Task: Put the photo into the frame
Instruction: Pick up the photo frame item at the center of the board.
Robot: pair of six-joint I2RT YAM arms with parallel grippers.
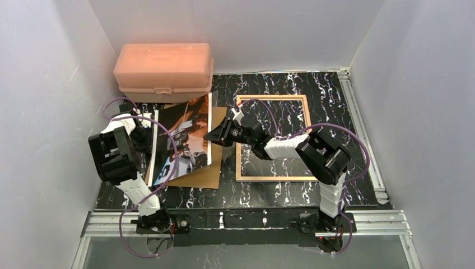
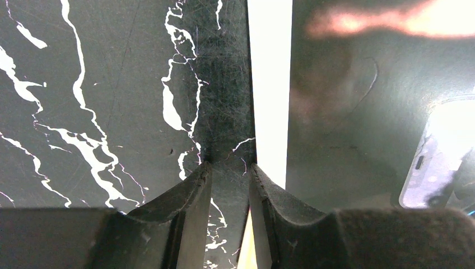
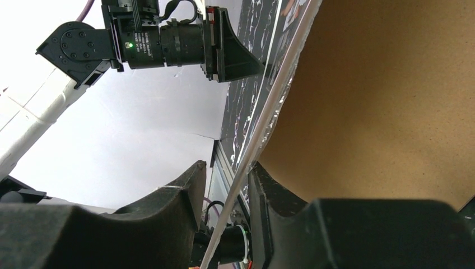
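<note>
The photo (image 1: 185, 137) lies picture side up at the left, partly on a brown backing board (image 1: 204, 176), with its right edge raised. The frame (image 1: 273, 178) lies tan back up at the centre right, with the table showing through it. My right gripper (image 1: 214, 136) is at the photo's right edge. In the right wrist view its jaws (image 3: 227, 165) are apart, and the photo's thin edge (image 3: 274, 106) runs between them against the right finger. My left gripper (image 1: 148, 134) is at the photo's left edge. Its jaws (image 2: 229, 165) are slightly apart over bare table, and its right finger lies over the photo's white border (image 2: 270, 84).
A pink plastic box (image 1: 163, 70) stands at the back left, close behind the photo. White walls close in the black marble table (image 1: 336, 112) on three sides. The backing board also fills the right of the right wrist view (image 3: 381, 101).
</note>
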